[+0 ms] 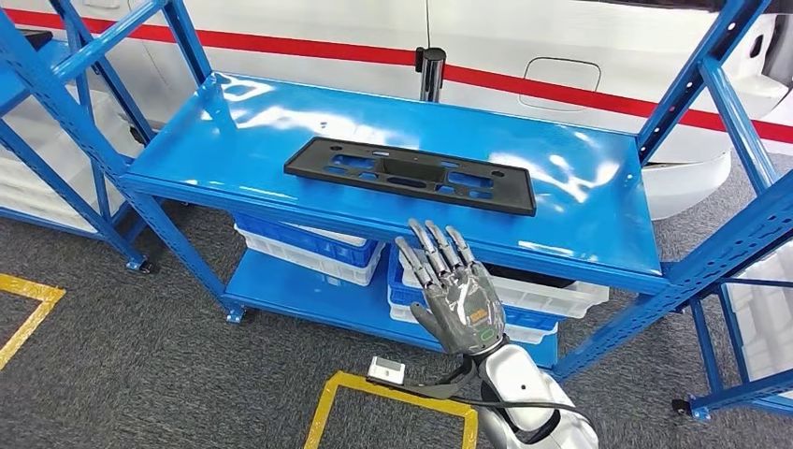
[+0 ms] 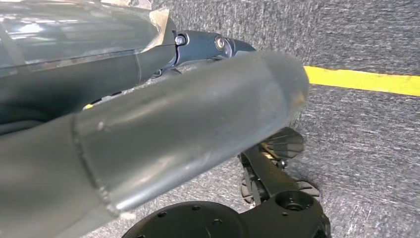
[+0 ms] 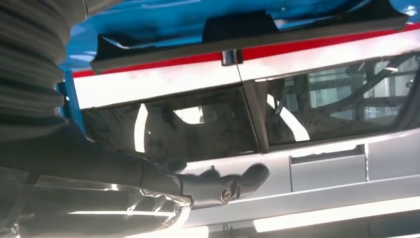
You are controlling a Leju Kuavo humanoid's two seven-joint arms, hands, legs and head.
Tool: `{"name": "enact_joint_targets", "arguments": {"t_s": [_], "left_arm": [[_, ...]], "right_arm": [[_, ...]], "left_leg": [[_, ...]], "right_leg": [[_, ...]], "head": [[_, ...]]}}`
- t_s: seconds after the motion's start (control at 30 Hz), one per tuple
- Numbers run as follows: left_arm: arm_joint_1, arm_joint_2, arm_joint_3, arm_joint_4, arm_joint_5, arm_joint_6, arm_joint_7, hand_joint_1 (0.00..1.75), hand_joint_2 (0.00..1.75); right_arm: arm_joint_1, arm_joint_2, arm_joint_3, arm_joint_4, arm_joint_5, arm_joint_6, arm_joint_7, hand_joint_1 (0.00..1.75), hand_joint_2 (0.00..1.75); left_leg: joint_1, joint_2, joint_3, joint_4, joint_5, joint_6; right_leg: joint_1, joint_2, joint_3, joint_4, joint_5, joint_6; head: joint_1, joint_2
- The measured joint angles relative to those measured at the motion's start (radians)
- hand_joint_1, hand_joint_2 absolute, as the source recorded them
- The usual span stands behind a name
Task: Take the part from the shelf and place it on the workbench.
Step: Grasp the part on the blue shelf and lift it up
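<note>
Right hand (image 1: 460, 301) raised in front of the shelf (image 1: 234, 140), above the level of its front edge — fingers (image 1: 432, 245) extended and spread, released, grasping nothing, touching nothing. Black part (image 1: 410, 175) lying flat near the middle of the blue shelf top, well apart from the fingers; seen edge-on in the right wrist view (image 3: 247, 37). Left hand (image 2: 163, 144) blurred against grey floor — finger state cannot be told. White and blue crates (image 1: 309, 248) on the lower shelf level.

Grey carpet floor (image 1: 140, 327) with yellow tape (image 1: 28, 313), white car (image 1: 561, 56) behind.
</note>
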Motion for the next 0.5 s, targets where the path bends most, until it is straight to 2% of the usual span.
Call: {"name": "enact_joint_targets", "arguments": {"t_s": [0.07, 0.13, 0.17, 0.2, 0.27, 0.3, 0.33, 0.37, 0.43, 0.47, 0.5], "left_arm": [[-0.008, 0.001, -0.002, 0.0, -0.011, -0.005, 0.018, 0.0, 0.0], [-0.015, 0.003, -0.003, 0.0, -0.018, -0.009, 0.032, 0.0, 0.0], [-0.018, 0.004, -0.003, -0.001, -0.02, -0.011, 0.036, 0.0, 0.0], [-0.021, 0.005, -0.004, -0.001, -0.023, -0.013, 0.038, 0.0, 0.0], [-0.024, 0.004, -0.004, -0.001, -0.027, -0.016, 0.04, 0.0, 0.0], [-0.025, 0.004, -0.004, -0.001, -0.029, -0.017, 0.042, 0.0, 0.0], [-0.025, 0.004, -0.004, -0.001, -0.03, -0.018, 0.043, 0.0, 0.0], [-0.025, 0.004, -0.005, -0.001, -0.03, -0.019, 0.044, 0.0, 0.0], [-0.027, 0.005, -0.006, -0.001, -0.031, -0.021, 0.045, 0.0, 0.0], [-0.029, 0.006, -0.007, -0.001, -0.033, -0.022, 0.046, 0.0, 0.0], [-0.032, 0.006, -0.007, -0.001, -0.035, -0.023, 0.047, 0.0, 0.0]], "right_arm": [[0.003, 0.003, 0.001, -0.002, 0.01, 0.008, 0.006, 0.0, 1.75], [0.003, 0.014, 0.003, -0.005, 0.018, 0.018, 0.009, 0.0, 1.75], [0.002, 0.021, 0.005, -0.007, 0.02, 0.023, 0.011, 0.0, 1.75], [0.001, 0.029, 0.006, -0.009, 0.021, 0.029, 0.012, 0.0, 1.75], [0.0, 0.041, 0.009, -0.01, 0.022, 0.042, 0.014, 0.0, 1.75], [0.001, 0.045, 0.009, -0.011, 0.022, 0.045, 0.014, 0.0, 1.75], [0.001, 0.047, 0.01, -0.011, 0.022, 0.048, 0.015, 0.0, 1.75], [0.001, 0.049, 0.01, -0.012, 0.023, 0.048, 0.015, 0.0, 1.75], [0.001, 0.051, 0.01, -0.015, 0.022, 0.049, 0.015, 0.0, 1.75], [0.0, 0.052, 0.01, -0.016, 0.022, 0.049, 0.015, 0.0, 1.75], [0.0, 0.052, 0.01, -0.017, 0.022, 0.049, 0.015, 0.0, 1.75]], "left_leg": [[-0.001, 0.0, 0.003, 0.001, -0.009, -0.01], [0.004, 0.003, 0.004, 0.009, -0.019, -0.021], [0.007, 0.004, -0.004, 0.031, -0.033, -0.028], [0.01, 0.006, -0.024, 0.075, -0.054, -0.036], [0.015, 0.008, -0.096, 0.207, -0.105, -0.048], [0.018, 0.009, -0.133, 0.261, -0.117, -0.052], [0.02, 0.01, -0.156, 0.285, -0.111, -0.055], [0.021, 0.011, -0.16, 0.269, -0.084, -0.056], [0.024, 0.013, -0.119, 0.148, 0.001, -0.052], [0.023, 0.013, -0.093, 0.084, 0.031, -0.049], [0.021, 0.012, -0.074, 0.04, 0.047, -0.044]], "right_leg": [[0.003, 0.001, 0.009, -0.015, 0.004, -0.016], [-0.003, 0.002, 0.016, -0.02, 0.003, -0.031], [-0.006, 0.002, 0.022, -0.023, 0.001, -0.039], [-0.009, 0.002, 0.029, -0.026, -0.002, -0.045], [-0.008, 0.001, 0.039, -0.026, -0.01, -0.056], [-0.007, 0.002, 0.042, -0.025, -0.013, -0.058], [-0.007, 0.003, 0.046, -0.025, -0.016, -0.059], [-0.008, 0.005, 0.05, -0.025, -0.02, -0.058], [-0.008, 0.008, 0.063, -0.025, -0.029, -0.052], [-0.005, 0.008, 0.067, -0.025, -0.034, -0.047], [-0.002, 0.009, 0.07, -0.025, -0.038, -0.042]], "head": [[-0.001, 0.0], [-0.002, 0.0], [-0.004, 0.0], [-0.006, 0.0], [-0.009, 0.0], [-0.009, 0.0], [-0.009, 0.0], [-0.009, 0.0], [-0.009, 0.0], [-0.009, 0.0], [-0.008, 0.0]]}}
